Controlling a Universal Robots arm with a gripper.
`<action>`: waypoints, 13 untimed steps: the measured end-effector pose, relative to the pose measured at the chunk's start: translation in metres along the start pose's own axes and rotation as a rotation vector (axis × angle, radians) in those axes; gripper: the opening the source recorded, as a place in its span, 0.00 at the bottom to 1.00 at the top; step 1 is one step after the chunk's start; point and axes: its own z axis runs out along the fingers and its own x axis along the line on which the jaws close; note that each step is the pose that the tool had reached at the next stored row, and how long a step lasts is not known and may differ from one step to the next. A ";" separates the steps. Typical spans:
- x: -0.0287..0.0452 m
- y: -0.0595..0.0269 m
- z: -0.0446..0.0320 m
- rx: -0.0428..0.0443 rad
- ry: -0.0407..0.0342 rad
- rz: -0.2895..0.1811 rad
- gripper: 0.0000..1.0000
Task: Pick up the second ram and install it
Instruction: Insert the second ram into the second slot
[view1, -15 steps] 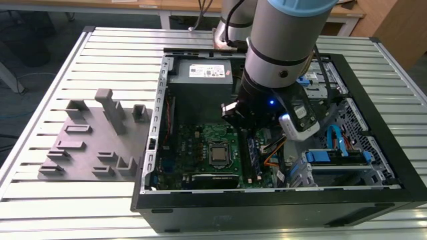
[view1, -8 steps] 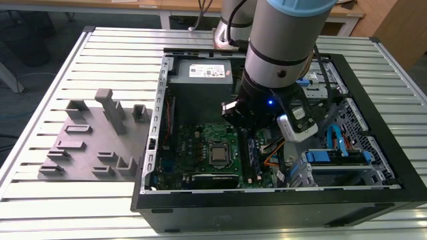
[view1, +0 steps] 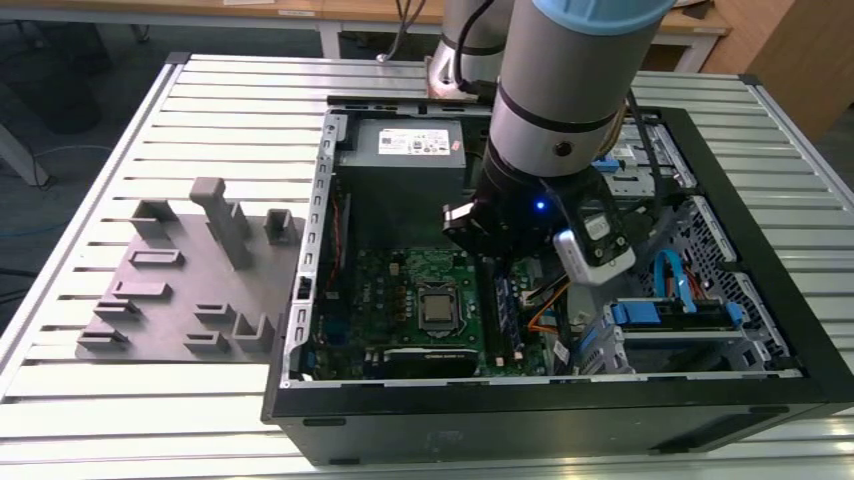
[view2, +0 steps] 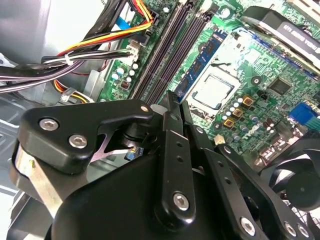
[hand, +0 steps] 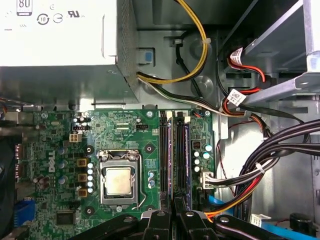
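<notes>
The gripper (hand: 172, 207) hangs inside the open PC case (view1: 747, 380), right over the motherboard's (hand: 125, 135) RAM slots (hand: 165, 150). Jaws look pinched on the second ram (view2: 200, 62), a slim dark-blue stick w/ dark chips, standing edge-down in a slot just beside the CPU socket (hand: 119, 179). Its long axis runs along the slots, straight out ahead of the jaws. Black matte linkage, glossy green PCB, bare metal chassis, ribbed aluminium tabletop (view1: 160, 400).

the exterior view looks down from high above the ribbed metal bench (view1: 160, 400) into the open black computer case (view1: 561, 410). my two wrist views sit close over its green motherboard (hand: 125, 135), both sharing the silver processor socket (view2: 212, 92).
</notes>
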 end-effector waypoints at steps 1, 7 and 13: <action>0.0000 -0.0001 0.0007 0.0001 0.0000 0.000 0.11; 0.0001 -0.0005 0.0062 0.0003 0.0001 0.000 0.11; 0.0002 -0.0008 0.0111 0.0003 0.0001 0.000 0.11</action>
